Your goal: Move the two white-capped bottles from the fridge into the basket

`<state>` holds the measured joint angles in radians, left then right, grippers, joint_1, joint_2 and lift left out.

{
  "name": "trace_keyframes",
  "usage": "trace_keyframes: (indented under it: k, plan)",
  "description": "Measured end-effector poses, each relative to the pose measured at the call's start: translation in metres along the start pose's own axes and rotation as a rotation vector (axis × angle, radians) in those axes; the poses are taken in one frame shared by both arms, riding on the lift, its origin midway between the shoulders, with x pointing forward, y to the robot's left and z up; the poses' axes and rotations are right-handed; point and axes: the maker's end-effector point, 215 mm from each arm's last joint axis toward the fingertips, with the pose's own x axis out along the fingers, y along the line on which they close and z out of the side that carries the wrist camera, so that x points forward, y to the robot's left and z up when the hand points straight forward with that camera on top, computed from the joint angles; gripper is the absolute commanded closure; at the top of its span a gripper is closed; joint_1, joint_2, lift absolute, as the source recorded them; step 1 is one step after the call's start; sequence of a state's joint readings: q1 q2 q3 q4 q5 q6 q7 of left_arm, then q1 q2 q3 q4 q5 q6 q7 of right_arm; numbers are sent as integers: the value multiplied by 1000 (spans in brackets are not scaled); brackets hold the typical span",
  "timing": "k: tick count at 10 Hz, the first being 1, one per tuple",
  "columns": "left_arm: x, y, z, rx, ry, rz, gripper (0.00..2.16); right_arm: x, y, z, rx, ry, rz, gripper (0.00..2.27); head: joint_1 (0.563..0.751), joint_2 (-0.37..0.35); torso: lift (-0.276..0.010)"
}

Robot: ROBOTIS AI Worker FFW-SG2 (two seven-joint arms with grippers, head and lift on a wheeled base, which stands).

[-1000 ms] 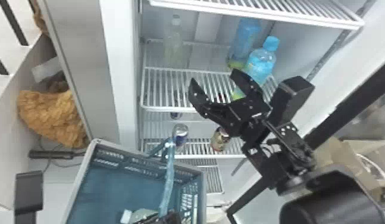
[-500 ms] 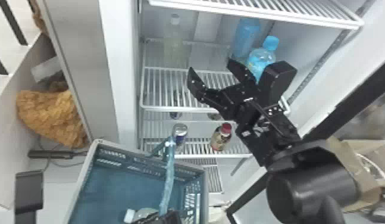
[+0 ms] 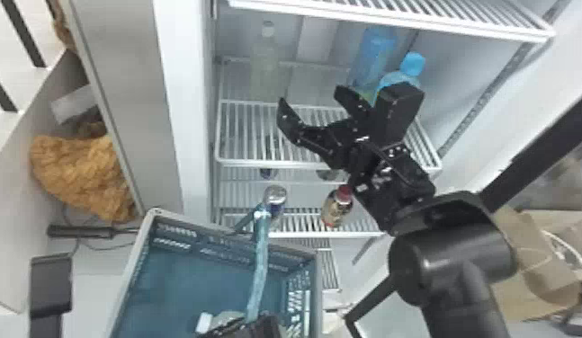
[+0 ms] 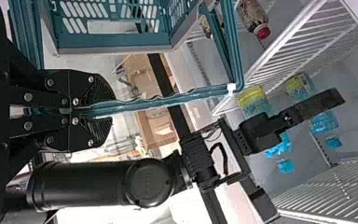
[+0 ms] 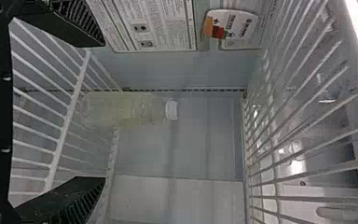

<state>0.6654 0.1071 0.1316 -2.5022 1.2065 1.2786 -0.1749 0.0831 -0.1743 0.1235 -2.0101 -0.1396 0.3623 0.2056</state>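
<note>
At the largest, the white fridge [image 3: 179,90], in the same place as one second ago, with the front edge of the upper shelf [image 3: 393,20] overhead and the rim of the wire middle shelf [image 3: 258,162] below. Nearer, the basket [image 3: 138,251], also unmoved, with its handle [image 3: 261,269] raised over the open inside. From the right side, the right arm [image 3: 447,256], compared with before, shifted to the left and deeper toward the fridge. At its end, the right gripper [image 3: 310,96], opened wide and holding nothing, between the two shelf levels. At the basket, the left gripper [image 3: 262,326], closed firmly on the handle. On the middle shelf, the first white-capped bottle [image 3: 265,67], unchanged in place, upright, long axis vertical, cap up, near the left wall; free room above its cap and in front of the body, also to its right, until the blue-capped bottles [image 3: 375,49]. Inside the basket, the second white-capped bottle [image 3: 226,318], lying with cap toward the left, partly hidden; apart on a lower shelf, the small red-capped bottle [image 3: 337,209]
</note>
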Motion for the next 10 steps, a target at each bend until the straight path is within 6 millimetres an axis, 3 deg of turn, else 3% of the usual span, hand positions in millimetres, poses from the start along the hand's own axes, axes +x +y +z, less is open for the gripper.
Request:
trace_keyframes:
  k: [5, 10]
  plan:
    - [1, -2, 0, 3, 2, -5, 1194, 36, -9, -22, -3, 12, -5, -2, 695, -183, 0]
    - [4, -3, -1, 4, 7, -11, 1194, 78, -13, -26, -7, 0, 1, -2, 695, -160, 0]
